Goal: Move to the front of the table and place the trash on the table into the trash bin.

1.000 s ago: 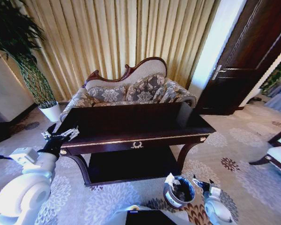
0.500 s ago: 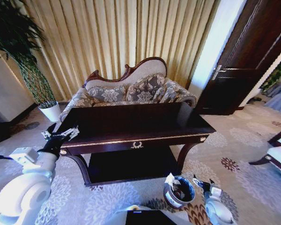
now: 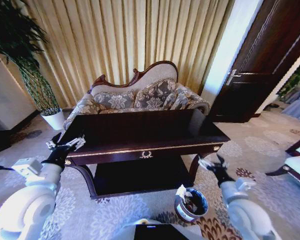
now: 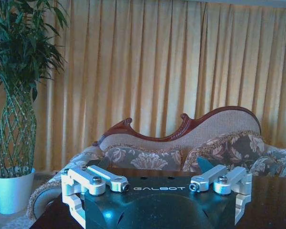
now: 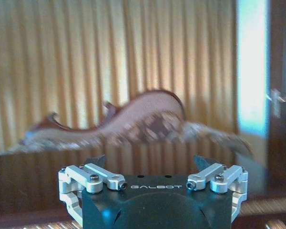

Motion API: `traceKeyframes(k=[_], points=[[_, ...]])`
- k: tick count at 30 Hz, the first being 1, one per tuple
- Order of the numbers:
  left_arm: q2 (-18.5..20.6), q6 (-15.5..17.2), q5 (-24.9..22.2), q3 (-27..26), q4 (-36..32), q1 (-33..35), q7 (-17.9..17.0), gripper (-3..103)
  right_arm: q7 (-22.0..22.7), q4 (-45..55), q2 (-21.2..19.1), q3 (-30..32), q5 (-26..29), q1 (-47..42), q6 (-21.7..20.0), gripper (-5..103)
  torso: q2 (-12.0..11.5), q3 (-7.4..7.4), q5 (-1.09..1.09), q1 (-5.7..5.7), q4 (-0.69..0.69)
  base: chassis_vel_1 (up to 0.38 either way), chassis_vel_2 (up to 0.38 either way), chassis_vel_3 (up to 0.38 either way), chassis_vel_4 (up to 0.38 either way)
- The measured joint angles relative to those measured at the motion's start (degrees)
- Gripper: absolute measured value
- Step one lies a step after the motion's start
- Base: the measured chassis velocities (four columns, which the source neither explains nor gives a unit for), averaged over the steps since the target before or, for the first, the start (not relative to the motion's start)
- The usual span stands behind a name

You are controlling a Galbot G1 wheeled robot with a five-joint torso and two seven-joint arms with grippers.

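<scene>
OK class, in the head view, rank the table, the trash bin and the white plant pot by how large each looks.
1. table
2. trash bin
3. plant pot, though it stands farther away, so its true size against the bin is unsure.

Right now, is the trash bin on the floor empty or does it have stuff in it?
Not empty. The trash bin stands upright on the carpet in front of the table, with white crumpled paper at its rim and dark contents inside.

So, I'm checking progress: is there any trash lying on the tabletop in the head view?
No, the table shows bare dark wood, while white paper sits in the trash bin.
</scene>
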Motion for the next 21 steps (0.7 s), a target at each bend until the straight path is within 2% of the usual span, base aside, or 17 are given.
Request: traceKeyframes(k=[6,21], points=[[-0.1,0.1,0.0,0.9,0.0,-0.1,-0.1,100,1.4,2.2,-1.1,-0.7,-0.2,0.2,-2.2,100,0.0,0.00,0.03,0.00,-0.01,0.000,0.000,0.000,0.000],[0.0,0.2,-1.1,2.0,0.0,-0.2,0.4,100,1.5,1.4,-2.1,-1.1,1.9,-0.4,-3.4,100,0.0,0.01,0.02,0.02,-0.01,0.010,-0.012,-0.012,0.013]])
